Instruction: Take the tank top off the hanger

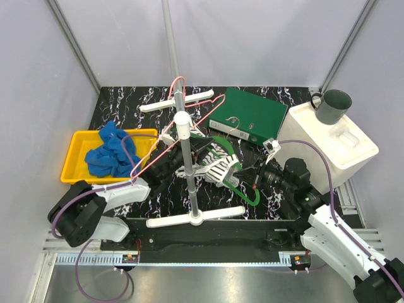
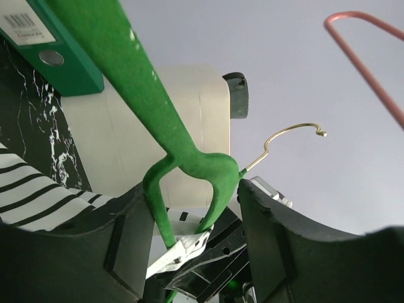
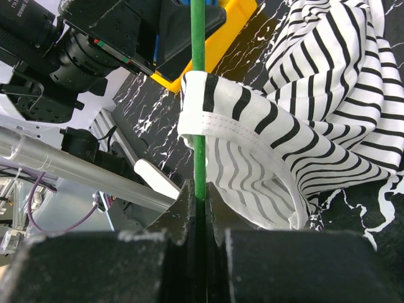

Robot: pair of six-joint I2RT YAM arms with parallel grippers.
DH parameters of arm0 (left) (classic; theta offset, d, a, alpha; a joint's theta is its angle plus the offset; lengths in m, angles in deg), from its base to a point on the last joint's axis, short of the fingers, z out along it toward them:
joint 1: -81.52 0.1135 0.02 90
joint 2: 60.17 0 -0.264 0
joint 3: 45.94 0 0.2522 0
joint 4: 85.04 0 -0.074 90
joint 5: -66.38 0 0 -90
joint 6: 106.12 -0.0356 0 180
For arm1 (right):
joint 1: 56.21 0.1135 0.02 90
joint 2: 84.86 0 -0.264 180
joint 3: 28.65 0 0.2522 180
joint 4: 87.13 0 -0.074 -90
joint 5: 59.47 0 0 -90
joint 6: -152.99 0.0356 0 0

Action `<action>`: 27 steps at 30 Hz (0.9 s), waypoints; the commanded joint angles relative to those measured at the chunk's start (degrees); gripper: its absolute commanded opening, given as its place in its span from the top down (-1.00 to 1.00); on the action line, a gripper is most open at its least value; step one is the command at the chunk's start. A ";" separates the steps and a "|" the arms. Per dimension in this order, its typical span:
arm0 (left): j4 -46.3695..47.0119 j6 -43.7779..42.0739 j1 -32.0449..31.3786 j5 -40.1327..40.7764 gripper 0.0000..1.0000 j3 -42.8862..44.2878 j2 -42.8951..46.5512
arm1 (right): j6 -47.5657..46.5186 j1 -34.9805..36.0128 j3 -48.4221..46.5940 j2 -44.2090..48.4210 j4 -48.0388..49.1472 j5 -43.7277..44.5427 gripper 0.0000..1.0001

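The black-and-white striped tank top (image 1: pixel 218 169) hangs crumpled on a green hanger (image 1: pixel 254 197) in the middle of the table, beside the rack pole. My right gripper (image 1: pixel 252 180) is shut on the hanger's thin green bar (image 3: pixel 198 38). One strap (image 3: pixel 208 110) is looped round that bar just above the gripper (image 3: pixel 201 199). The rest of the top (image 3: pixel 328 95) lies to the right. My left gripper (image 1: pixel 199 154) brackets the hanger's forked neck (image 2: pixel 189 164) below its gold hook (image 2: pixel 290 134). The neck sits loosely between the fingers, and this gripper (image 2: pixel 194 214) is still part open.
A white rack (image 1: pixel 186 158) with pink hangers (image 1: pixel 189 101) stands mid-table, its base (image 1: pixel 196 219) near the front. A yellow bin (image 1: pixel 76 142) of blue cloths (image 1: pixel 110 151) is at left. A green binder (image 1: pixel 249 113) lies behind. A white box (image 1: pixel 328 145) carries a dark mug (image 1: pixel 331 106).
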 commanded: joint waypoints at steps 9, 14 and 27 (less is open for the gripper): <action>-6.82 -6.87 0.63 7.91 -0.47 -2.67 8.46 | 3.00 0.03 -2.07 3.39 2.60 -2.36 1.00; -23.70 -11.53 0.72 14.49 -0.62 -0.39 16.73 | 1.69 0.03 -2.25 4.18 0.58 -2.54 1.00; -33.31 -0.83 0.90 17.32 -0.61 5.41 13.50 | -1.92 0.03 -1.11 2.95 0.93 -6.40 1.00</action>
